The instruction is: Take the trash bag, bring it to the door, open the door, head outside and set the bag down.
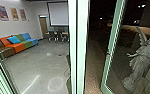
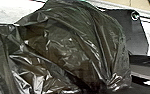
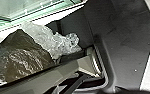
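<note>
Looks down, in the head view, on a broad grey concrete floor (image 1: 38,60) indoors, marked by a bright streak and a faint ring of light. Takes in, on the robot's right, brownish ground (image 1: 93,57) under a night-dark sky dotted with small lights. Faces a thick pale-green upright post (image 1: 77,47) between room and outdoors. Has a green-framed glass door (image 1: 113,42) to the right of this post, set at an angle, with dark ground between. Takes in a long sofa (image 1: 14,45) along the room's left wall, in brown, orange, green and blue, and a white projection screen (image 1: 58,13) at the far end, above chairs (image 1: 56,36). Shows, through the glass, a pale winged statue (image 1: 138,60) beside stone blocks (image 1: 149,80). Has the black trash bag (image 2: 73,47) at close range in the left wrist view, bulging and glossy, with folds drawn together at one narrow spot. Catches dark bag plastic in the right wrist view too, just beside some crumpled clear plastic (image 3: 53,42). Cannot tell whether left pincer or right pincer is open or closed, or gripping the bag. Ends with framed pictures (image 1: 15,13) on the wall and a blue cushion (image 1: 13,39) on the sofa.
</note>
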You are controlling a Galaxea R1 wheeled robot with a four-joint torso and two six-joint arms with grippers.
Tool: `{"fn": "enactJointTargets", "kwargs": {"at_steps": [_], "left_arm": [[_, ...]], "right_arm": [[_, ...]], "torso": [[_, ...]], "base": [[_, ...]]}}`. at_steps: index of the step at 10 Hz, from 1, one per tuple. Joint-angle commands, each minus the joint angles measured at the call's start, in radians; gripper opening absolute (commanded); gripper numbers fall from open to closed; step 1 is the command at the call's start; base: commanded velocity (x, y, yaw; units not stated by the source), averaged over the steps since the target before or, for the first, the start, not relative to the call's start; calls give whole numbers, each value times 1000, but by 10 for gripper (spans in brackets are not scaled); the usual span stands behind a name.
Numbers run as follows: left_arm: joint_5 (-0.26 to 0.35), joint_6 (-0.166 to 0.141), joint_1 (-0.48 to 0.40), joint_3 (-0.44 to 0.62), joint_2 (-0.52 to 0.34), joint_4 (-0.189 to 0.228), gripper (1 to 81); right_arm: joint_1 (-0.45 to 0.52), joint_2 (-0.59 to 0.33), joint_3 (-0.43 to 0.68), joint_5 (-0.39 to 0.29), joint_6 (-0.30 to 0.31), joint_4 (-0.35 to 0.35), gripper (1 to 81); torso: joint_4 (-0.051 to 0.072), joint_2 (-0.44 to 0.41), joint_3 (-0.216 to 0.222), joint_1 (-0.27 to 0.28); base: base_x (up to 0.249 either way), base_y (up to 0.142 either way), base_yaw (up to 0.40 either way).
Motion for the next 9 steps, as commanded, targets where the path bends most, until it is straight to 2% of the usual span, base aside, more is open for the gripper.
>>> {"fn": "enactJointTargets", "kwargs": {"at_steps": [1,4,9], "left_arm": [[56,6,-56,1,-7,11,10],[56,5,-56,1,-7,15,10],[56,3,-54,0,-7,12,10]], "right_arm": [[45,8,13,-40,-6,-21,811],[48,8,11,-40,-6,-19,811],[40,8,8,-40,-6,-22,811]], "torso": [[0,0,0,0],[0,0,0,0],[0,-1,1,-2]], "base": [[-64,0,0],[-64,0,0],[0,0,0]]}}
